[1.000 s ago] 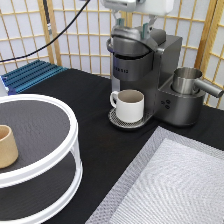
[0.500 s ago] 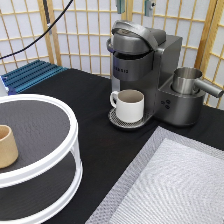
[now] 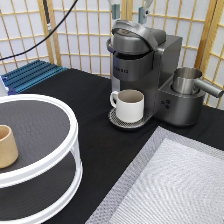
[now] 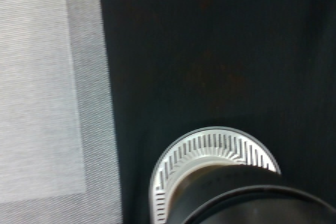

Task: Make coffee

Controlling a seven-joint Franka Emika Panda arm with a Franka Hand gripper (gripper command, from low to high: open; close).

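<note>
The grey coffee machine (image 3: 150, 70) stands at the exterior view's top centre, and its lid (image 3: 131, 31) is not fully down. A cream-white mug (image 3: 130, 105) sits on the round drip tray (image 3: 116, 120) under the spout. My gripper (image 3: 131, 9) hangs just above the lid at the top edge, its two fingers apart and empty. The coffee pod is not in view. The wrist view looks down on the machine's dark top (image 4: 240, 202) and the slotted drip tray (image 4: 214, 147).
A white two-tier round stand (image 3: 45, 150) at the exterior view's left holds a tan handleless cup (image 3: 7, 146). A grey mat (image 3: 175, 185) lies at the bottom right. A steel pitcher (image 3: 186, 80) stands on the machine's right side. A blue rack (image 3: 30, 75) is at the back left.
My gripper has lifted off the machine's lid and risen towards the exterior view's top edge. The lid is not fully down and the mug has not moved.
</note>
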